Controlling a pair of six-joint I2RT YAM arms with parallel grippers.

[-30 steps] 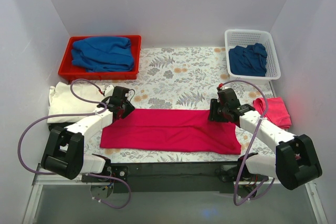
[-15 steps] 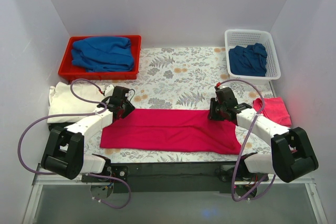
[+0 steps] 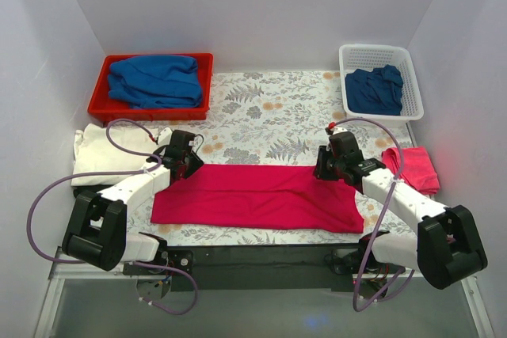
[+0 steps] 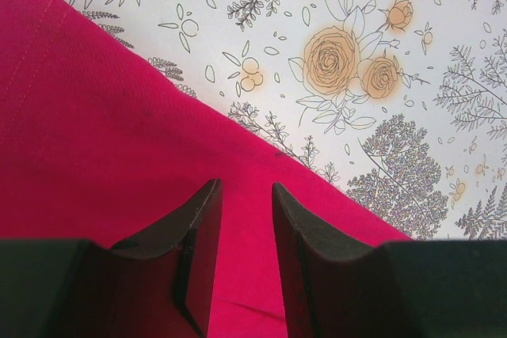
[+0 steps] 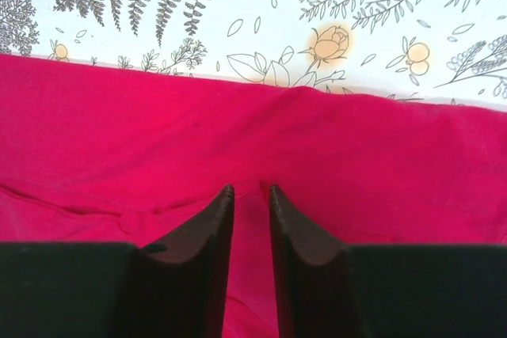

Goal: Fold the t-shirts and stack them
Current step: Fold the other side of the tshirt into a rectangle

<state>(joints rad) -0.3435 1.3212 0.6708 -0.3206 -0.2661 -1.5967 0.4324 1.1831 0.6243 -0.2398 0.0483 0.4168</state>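
Observation:
The crimson-pink t-shirt (image 3: 253, 195) lies folded into a long band across the near part of the table. My left gripper (image 3: 184, 165) presses on its far left edge. Fabric (image 4: 119, 132) fills the narrow gap between those fingertips (image 4: 245, 187). My right gripper (image 3: 323, 168) is down on the far right edge. Its jaws (image 5: 249, 189) stand close together, and a small ridge of the shirt (image 5: 356, 156) is pinched up between the tips. Other t-shirts lie around: a cream one (image 3: 103, 152) at the left and a pink one (image 3: 412, 168) at the right.
A red bin (image 3: 150, 112) at the back left holds a blue shirt (image 3: 154, 81). A white basket (image 3: 380, 51) at the back right holds a dark blue shirt (image 3: 374, 89). The floral tablecloth (image 3: 269, 116) shows bare behind the crimson shirt. White walls close in three sides.
The right gripper's jaws have narrowed onto the shirt's far edge and the right arm has shifted slightly. The left arm and the shirt have stayed put.

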